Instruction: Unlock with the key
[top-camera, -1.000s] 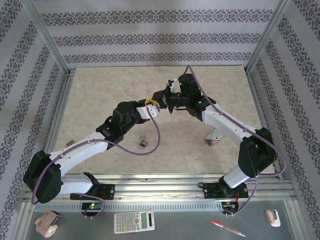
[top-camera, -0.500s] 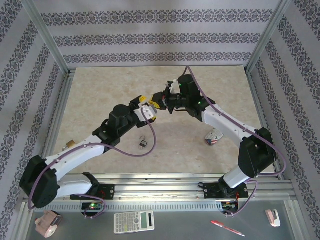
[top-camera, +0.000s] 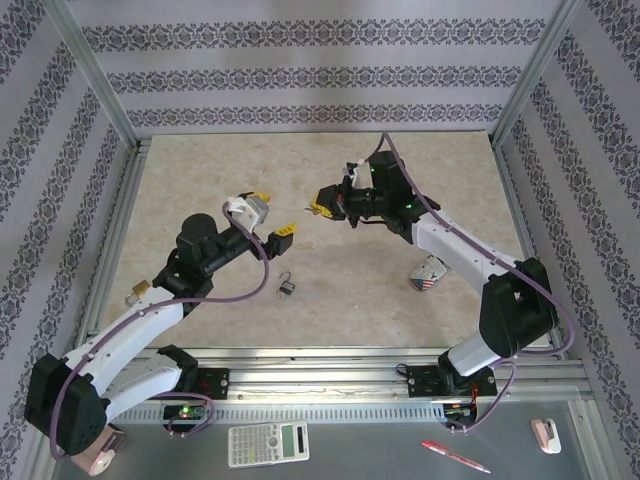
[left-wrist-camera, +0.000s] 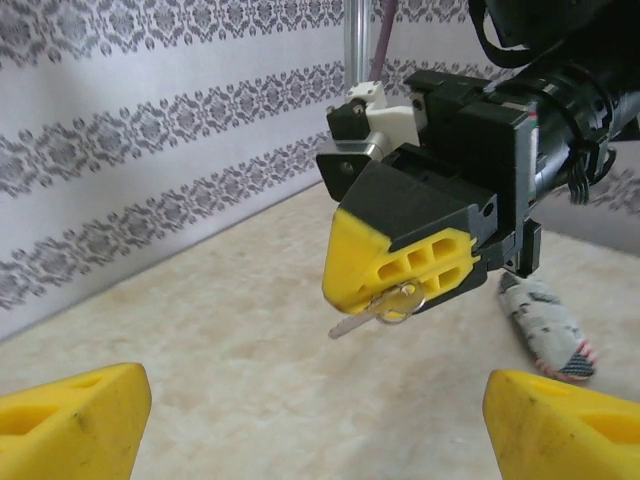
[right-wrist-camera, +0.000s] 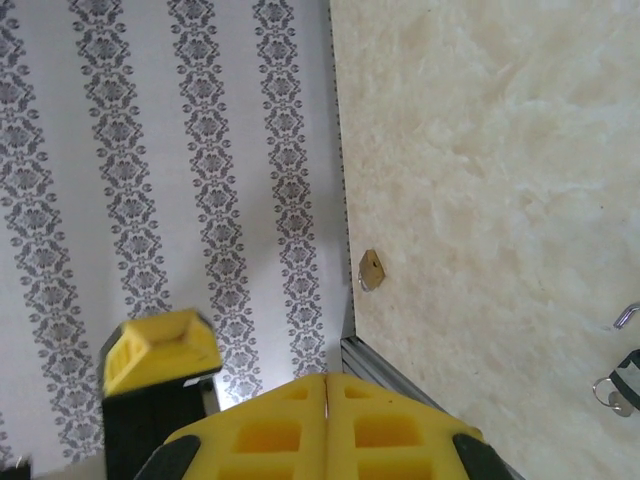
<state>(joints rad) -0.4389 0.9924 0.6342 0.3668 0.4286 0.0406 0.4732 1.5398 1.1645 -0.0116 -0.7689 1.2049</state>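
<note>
Your right end effector (left-wrist-camera: 385, 285) is clamped on the key (left-wrist-camera: 368, 313); your left end effector (top-camera: 270, 214) is spread apart, empty.

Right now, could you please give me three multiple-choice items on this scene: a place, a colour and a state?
1. The dark padlock lies: A in a box; B on the table; C on the wall.
2. Fingertips of the right hand: A red; B green; C yellow.
3. The right hand is: A shut on the key; B open, empty; C shut on a coin.
Answers: B, it lies flat on the tabletop; C, both are plainly yellow; A, the key pokes out from its closed grip.
</note>
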